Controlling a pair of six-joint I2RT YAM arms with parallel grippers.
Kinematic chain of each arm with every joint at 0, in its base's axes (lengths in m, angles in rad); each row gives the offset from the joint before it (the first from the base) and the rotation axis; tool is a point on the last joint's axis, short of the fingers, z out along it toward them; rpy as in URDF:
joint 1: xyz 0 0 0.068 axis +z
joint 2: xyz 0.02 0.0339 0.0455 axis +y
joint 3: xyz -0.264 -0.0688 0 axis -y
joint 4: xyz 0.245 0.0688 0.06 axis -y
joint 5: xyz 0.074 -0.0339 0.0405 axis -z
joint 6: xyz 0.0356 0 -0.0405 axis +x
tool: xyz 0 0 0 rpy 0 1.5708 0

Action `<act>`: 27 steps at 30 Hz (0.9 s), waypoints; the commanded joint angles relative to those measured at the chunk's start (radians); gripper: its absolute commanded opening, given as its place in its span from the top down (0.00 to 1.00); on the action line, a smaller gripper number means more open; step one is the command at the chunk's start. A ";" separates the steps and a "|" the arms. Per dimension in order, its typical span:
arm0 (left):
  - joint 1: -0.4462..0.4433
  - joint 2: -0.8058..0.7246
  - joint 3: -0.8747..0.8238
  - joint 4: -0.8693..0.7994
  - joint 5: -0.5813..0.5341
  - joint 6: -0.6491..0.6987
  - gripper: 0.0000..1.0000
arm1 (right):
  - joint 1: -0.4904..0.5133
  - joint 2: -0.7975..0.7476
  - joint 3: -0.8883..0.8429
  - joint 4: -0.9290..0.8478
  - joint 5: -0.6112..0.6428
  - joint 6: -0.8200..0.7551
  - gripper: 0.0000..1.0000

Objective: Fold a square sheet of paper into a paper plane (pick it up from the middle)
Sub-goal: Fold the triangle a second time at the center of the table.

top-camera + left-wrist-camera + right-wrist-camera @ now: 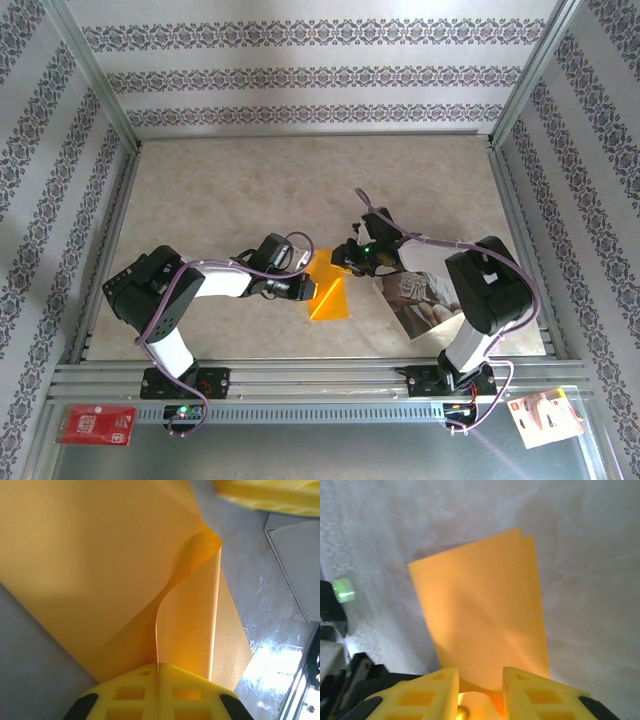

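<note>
Pinching left edge of square sheet of paper (pixel 330 295) with left gripper (pixel 158 667), flap curling up. Lying folded on table (pixel 250 190), long axis near-to-far. Straddling far right corner with right gripper (pixel 480 677), jaws parted, gripping nothing.

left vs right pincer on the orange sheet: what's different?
Left pincer is shut, pinching a raised fold of the square sheet of paper; right pincer is open, the sheet reaching between its fingers. In the top view the left pincer meets the sheet's left side, the right pincer its far side. Both have yellow fingers.
</note>
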State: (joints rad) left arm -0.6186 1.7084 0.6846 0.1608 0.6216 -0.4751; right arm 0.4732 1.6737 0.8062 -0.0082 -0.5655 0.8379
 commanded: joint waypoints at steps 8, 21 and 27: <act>0.015 0.039 -0.041 -0.028 -0.063 0.013 1.00 | 0.086 -0.125 -0.093 0.024 0.021 0.107 0.84; 0.014 0.034 -0.048 -0.023 -0.065 0.013 1.00 | 0.176 -0.021 -0.084 0.077 0.069 0.139 0.88; 0.013 0.034 -0.048 -0.028 -0.064 0.017 1.00 | 0.176 0.012 -0.089 0.065 0.088 0.114 0.89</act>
State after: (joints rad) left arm -0.6151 1.7084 0.6716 0.1856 0.6285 -0.4755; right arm 0.6395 1.6699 0.7166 0.0540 -0.5079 0.9661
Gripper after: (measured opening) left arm 0.038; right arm 0.115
